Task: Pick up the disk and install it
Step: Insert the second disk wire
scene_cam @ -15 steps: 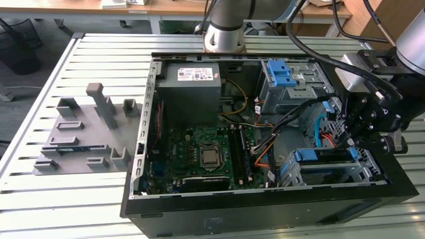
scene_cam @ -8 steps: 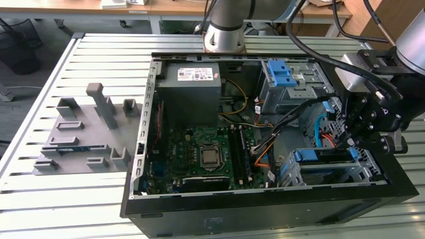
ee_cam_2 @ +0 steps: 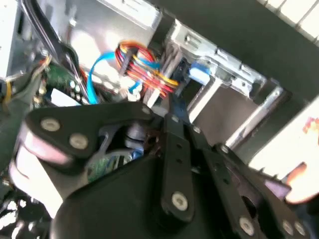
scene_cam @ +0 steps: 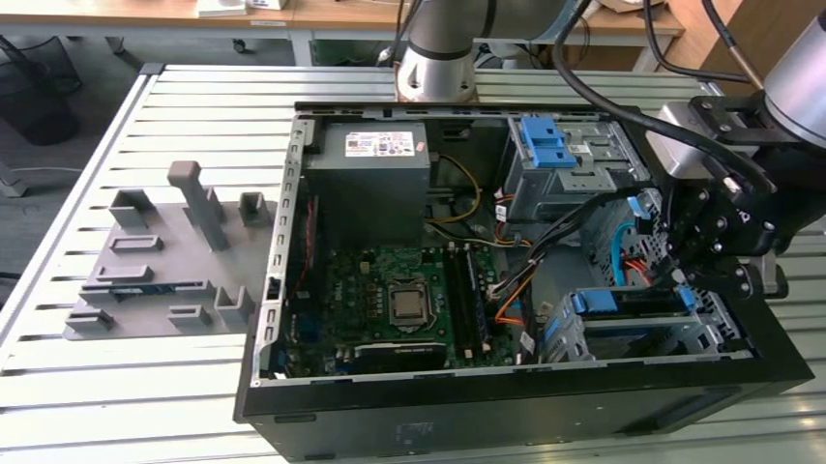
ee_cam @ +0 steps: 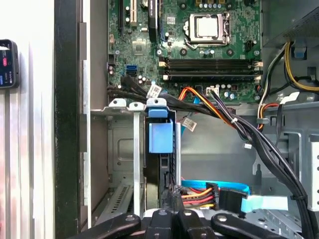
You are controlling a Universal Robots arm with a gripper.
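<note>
The disk (scene_cam: pixel 633 302) stands on edge in the lower grey drive cage of the open computer case (scene_cam: pixel 516 406), at the exterior view's right. Blue bracket rails show along its top edge. In the first wrist view the disk (ee_cam: pixel 160 142) is a dark slab with a blue tab, sitting in the cage slot. My gripper (scene_cam: pixel 687 280) hangs just over the disk's end on the exterior view's right, shut, its tips (ee_cam: pixel 172 196) down at the disk's edge. In the second wrist view the black fingers (ee_cam_2: pixel 172 124) meet in a narrow point beside the blue tab (ee_cam_2: pixel 199 74).
Red, yellow and blue cables (ee_cam: pixel 214 191) lie close beside the fingertips. An upper drive cage with a blue latch (scene_cam: pixel 555 145), a grey power-supply box (scene_cam: pixel 381 179) and the green motherboard (scene_cam: pixel 400 300) are inside the case. A grey fixture (scene_cam: pixel 168 251) sits on the slatted table.
</note>
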